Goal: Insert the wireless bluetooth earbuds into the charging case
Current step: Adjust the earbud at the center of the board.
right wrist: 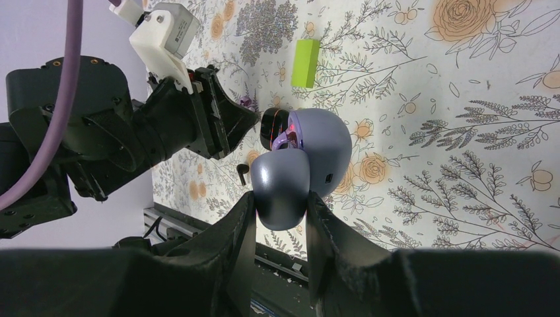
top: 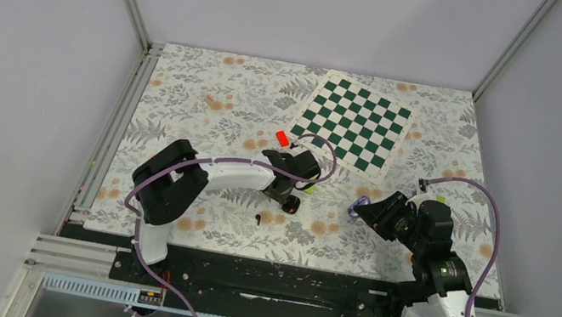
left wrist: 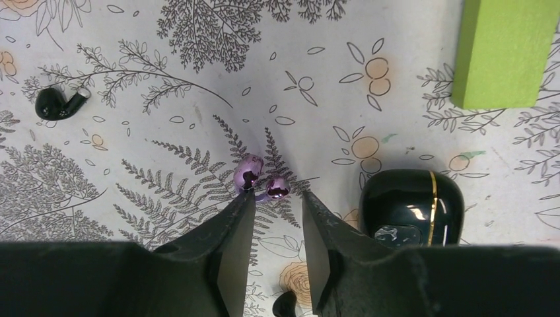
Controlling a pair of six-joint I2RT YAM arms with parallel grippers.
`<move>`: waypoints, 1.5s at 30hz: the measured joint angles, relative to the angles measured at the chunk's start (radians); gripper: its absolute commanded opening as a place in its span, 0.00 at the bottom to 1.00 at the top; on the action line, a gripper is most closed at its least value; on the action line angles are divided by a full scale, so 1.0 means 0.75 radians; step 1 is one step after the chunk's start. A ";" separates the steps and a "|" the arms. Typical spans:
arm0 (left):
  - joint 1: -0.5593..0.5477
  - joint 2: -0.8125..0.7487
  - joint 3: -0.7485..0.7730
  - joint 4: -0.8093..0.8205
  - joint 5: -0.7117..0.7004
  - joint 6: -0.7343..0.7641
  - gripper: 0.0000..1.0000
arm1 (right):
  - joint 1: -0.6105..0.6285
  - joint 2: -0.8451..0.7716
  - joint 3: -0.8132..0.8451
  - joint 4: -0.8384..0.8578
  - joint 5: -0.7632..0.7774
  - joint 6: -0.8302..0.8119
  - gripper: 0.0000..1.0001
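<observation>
My left gripper (left wrist: 277, 196) is open, fingertips down over the floral mat, and also shows in the top view (top: 294, 180). One glossy purple earbud lies at its tips; the left finger touches it. A closed glossy black case (left wrist: 409, 205) with a gold stripe lies just right of it (top: 290, 204). One black earbud (left wrist: 56, 104) lies far left, and another dark nub (left wrist: 285, 304) is between the fingers. My right gripper (right wrist: 277, 196) is shut on the lid of an open lilac-grey charging case (right wrist: 323, 148), its open side facing the left gripper (top: 357, 207).
A lime-green block (left wrist: 505, 53) lies beyond the black case. A red block (top: 283, 137) lies by the green chessboard mat (top: 352, 123). A small wooden block (top: 210, 100) sits at the far left. The black rail (top: 266, 281) runs along the near edge.
</observation>
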 measured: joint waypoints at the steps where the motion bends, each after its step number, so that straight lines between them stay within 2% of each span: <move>1: 0.005 -0.002 -0.001 0.005 0.009 -0.002 0.33 | 0.000 0.000 0.000 0.000 0.000 0.000 0.00; 10: 0.045 -0.058 -0.044 0.046 0.073 -0.035 0.40 | 0.000 0.001 0.000 0.000 0.000 0.000 0.00; 17: 0.088 -0.075 -0.075 0.073 0.138 -0.049 0.41 | 0.000 0.007 0.000 0.001 -0.001 0.000 0.00; 20: 0.100 -0.078 -0.093 0.090 0.164 -0.060 0.47 | 0.000 0.007 0.000 0.001 -0.001 0.000 0.00; 24: 0.109 -0.099 -0.113 0.101 0.189 -0.070 0.50 | 0.000 0.007 0.000 0.001 -0.001 0.000 0.00; 35: 0.171 -0.165 -0.184 0.179 0.258 -0.137 0.44 | 0.000 0.005 -0.006 0.000 -0.001 0.000 0.00; 40: 0.255 -0.222 -0.269 0.235 0.315 -0.221 0.42 | 0.000 -0.002 -0.008 0.000 -0.001 0.000 0.00; 45: 0.277 -0.296 -0.321 0.293 0.335 -0.323 0.42 | 0.000 -0.002 -0.009 0.000 -0.001 0.001 0.00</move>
